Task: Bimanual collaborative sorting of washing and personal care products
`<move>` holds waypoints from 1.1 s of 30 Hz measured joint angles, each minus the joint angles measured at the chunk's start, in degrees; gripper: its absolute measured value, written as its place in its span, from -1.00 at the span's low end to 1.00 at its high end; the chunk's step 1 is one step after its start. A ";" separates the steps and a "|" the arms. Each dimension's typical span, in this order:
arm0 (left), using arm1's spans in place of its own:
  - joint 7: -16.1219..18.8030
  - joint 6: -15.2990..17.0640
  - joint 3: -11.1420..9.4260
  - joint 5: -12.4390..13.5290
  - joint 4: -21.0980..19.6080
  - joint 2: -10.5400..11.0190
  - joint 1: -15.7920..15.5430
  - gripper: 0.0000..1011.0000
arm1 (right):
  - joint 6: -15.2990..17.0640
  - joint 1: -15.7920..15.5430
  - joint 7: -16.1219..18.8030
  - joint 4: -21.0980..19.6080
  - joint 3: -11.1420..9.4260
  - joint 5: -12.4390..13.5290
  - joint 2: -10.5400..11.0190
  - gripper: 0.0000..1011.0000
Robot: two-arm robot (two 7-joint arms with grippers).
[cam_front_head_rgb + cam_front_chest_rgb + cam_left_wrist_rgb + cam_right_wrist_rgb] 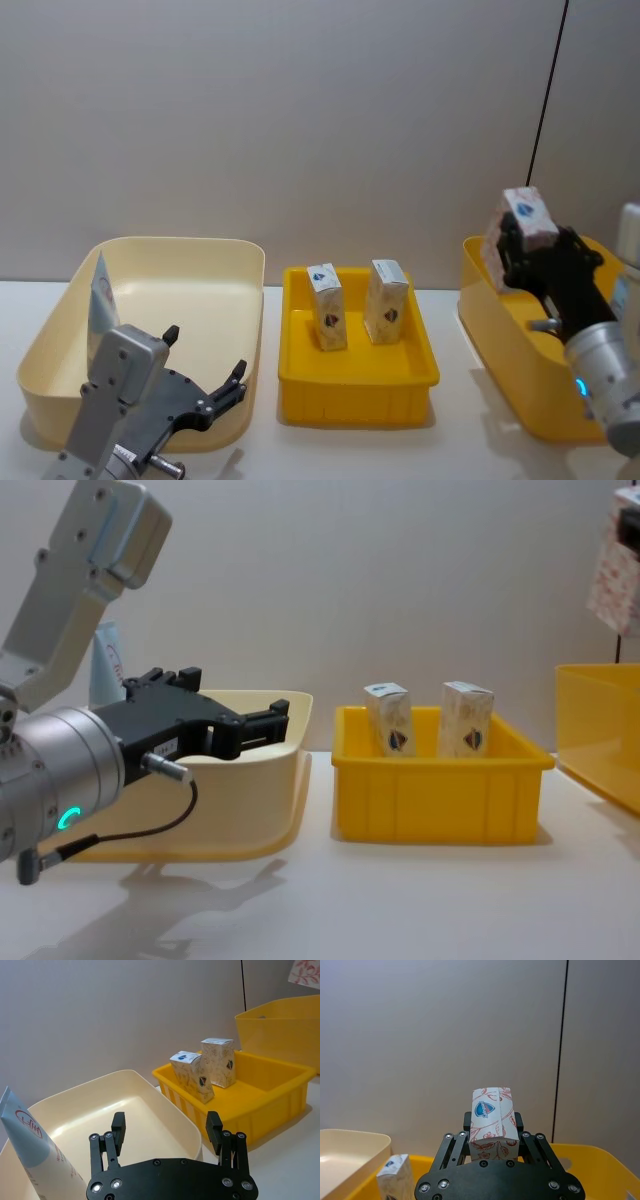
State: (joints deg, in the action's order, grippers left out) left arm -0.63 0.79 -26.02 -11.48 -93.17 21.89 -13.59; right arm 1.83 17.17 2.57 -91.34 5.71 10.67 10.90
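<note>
A pale blue-white squeeze tube point(100, 293) stands leaning against the left wall of the cream tub point(160, 255). My left gripper point(205, 352) hovers open over that tub's front part, with nothing between its fingers and the tube point(35, 1150) off to its side. Two small white cartons point(327, 306) point(387, 301) stand upright in the middle yellow bin point(355, 390). My right gripper point(520, 250) is shut on a third carton point(530, 215), holding it up in the air above the right yellow bin point(510, 350). In the right wrist view this carton point(491, 1120) sits upright between the fingers.
The three containers stand in a row on a white table before a plain grey wall. Narrow gaps of bare table separate them, and a strip of table runs along the front. A dark seam runs down the wall behind the right bin.
</note>
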 joint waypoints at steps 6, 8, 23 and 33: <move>0.00 0.00 0.00 0.00 0.00 0.00 0.00 0.98 | 1.89 -2.69 -0.68 -2.51 -1.53 -0.16 0.89 -0.18; 0.00 0.00 0.00 0.00 0.00 0.00 0.00 0.98 | 2.33 -3.42 -0.98 -3.13 -1.98 -0.42 1.13 -0.18; 0.00 0.00 0.00 0.00 0.00 0.00 0.00 0.98 | 3.92 -5.91 -3.14 -5.20 -4.13 -2.86 1.86 -0.18; 0.00 0.00 0.00 0.00 0.00 0.00 0.00 0.98 | 6.50 -6.68 -4.28 -5.16 -5.29 -4.02 1.81 -0.18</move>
State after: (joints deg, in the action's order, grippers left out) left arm -0.62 0.79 -26.03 -11.48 -93.17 21.90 -13.59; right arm 8.33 10.49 -1.71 -96.50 0.42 6.65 12.71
